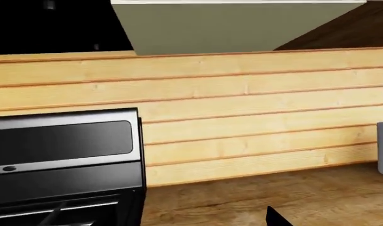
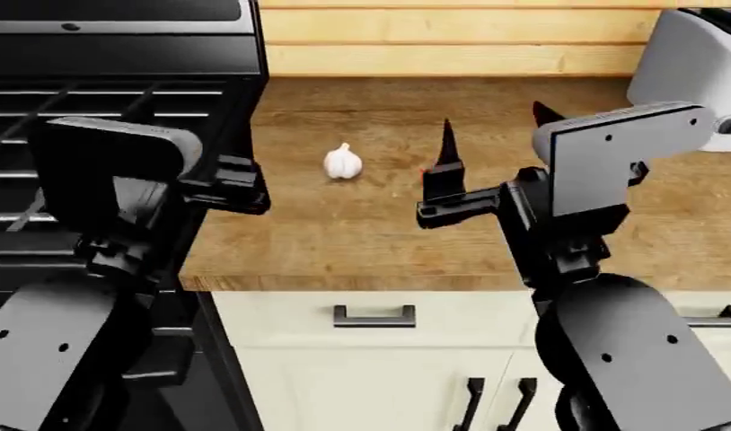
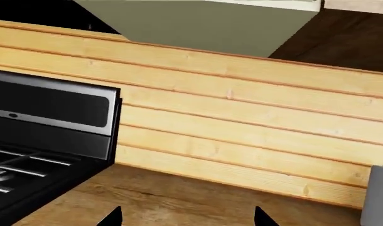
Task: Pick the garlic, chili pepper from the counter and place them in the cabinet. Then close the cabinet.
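We are looking down over the counter (image 2: 341, 224), and we are taking it as our landmark. At its left end the black stove (image 2: 102, 90) is sitting flush against it. Our left gripper (image 2: 228, 184) is hanging over the seam where the stove meets the counter; we cannot tell how far its jaws are parted, and we are seeing nothing in it.

Further right, the garlic (image 2: 341, 162) is resting on the counter, roughly midway between its front edge and the plank wall (image 2: 462, 40) behind it, well apart from either gripper.

Right of the garlic, our right gripper (image 2: 491, 135) is hovering above the counter with its two dark fingers spread wide and nothing between them; the right wrist view is showing both fingertips (image 3: 113, 217) far apart over bare wood. A tiny speck of red, probably the chili pepper (image 2: 422, 168), is peeking out beside the nearer finger, on the counter; it is too hidden for us to say more.

At the counter's far right corner a grey toaster (image 2: 689, 63) is standing against the wall. Above the wall, both wrist views are showing the underside of a pale cabinet (image 3: 198, 23).
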Robot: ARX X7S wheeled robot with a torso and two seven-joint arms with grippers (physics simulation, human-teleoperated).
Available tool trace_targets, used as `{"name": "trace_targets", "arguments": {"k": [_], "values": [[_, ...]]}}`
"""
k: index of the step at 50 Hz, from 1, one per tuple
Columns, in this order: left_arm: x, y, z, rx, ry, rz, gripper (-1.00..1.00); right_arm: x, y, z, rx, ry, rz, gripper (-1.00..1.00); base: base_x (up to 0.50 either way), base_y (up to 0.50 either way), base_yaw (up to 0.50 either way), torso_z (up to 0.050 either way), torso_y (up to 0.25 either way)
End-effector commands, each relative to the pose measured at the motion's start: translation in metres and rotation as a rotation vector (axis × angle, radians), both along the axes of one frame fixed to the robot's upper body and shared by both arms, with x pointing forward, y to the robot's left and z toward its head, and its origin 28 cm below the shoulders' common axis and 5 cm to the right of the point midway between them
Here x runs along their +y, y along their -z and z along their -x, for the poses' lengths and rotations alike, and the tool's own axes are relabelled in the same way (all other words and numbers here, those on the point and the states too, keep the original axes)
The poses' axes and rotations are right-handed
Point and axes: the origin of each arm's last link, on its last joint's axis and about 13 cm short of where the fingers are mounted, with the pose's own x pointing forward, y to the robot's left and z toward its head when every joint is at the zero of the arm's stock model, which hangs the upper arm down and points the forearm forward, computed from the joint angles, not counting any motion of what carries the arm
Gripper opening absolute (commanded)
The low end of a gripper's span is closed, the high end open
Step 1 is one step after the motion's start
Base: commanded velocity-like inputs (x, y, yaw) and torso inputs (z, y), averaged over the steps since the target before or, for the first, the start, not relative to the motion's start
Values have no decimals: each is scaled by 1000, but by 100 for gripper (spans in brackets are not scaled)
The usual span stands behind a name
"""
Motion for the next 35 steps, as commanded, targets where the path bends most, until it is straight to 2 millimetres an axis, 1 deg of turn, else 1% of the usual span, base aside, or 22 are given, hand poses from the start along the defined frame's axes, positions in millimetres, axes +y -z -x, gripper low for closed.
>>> {"name": "trace_targets", "arguments": {"k": [1, 4, 7, 12, 16, 20, 23, 26, 29, 35], "values": [[16, -67, -34, 145, 126, -8, 100, -12, -79, -49, 102, 32, 154, 100, 438, 324, 0, 0, 0], [12, -73, -30, 195, 185, -60, 100, -13, -84, -52, 114, 24, 236, 100, 438, 318, 0, 0, 0], [9, -77, -19, 242, 240, -130, 100, -14, -87, -42, 121, -22, 309, 100, 448, 303, 0, 0, 0], [10, -77, -1, 295, 266, -200, 100, -20, -93, -18, 119, -49, 410, 100, 457, 287, 0, 0, 0], [10, -78, 14, 305, 308, -242, 100, -26, -100, 1, 99, -65, 488, 100, 469, 271, 0, 0, 0], [11, -81, 34, 287, 356, -294, 100, -39, -102, 20, 94, -82, 545, 100, 479, 239, 0, 0, 0], [15, -79, 45, 294, 409, -331, 100, -50, -105, 34, 93, -85, 567, 100, 497, 199, 0, 0, 0], [18, -77, 51, 304, 424, -350, 100, -58, -108, 42, 90, -69, 584, 100, 500, 163, 0, 0, 5], [21, -80, 53, 305, 415, -368, 100, -65, -112, 45, 95, -53, 564, 100, 500, -53, 0, 0, 0], [24, -81, 52, 304, 395, -382, 100, -65, -113, 47, 95, -55, 572, 100, 500, -186, 0, 0, 0]]}}
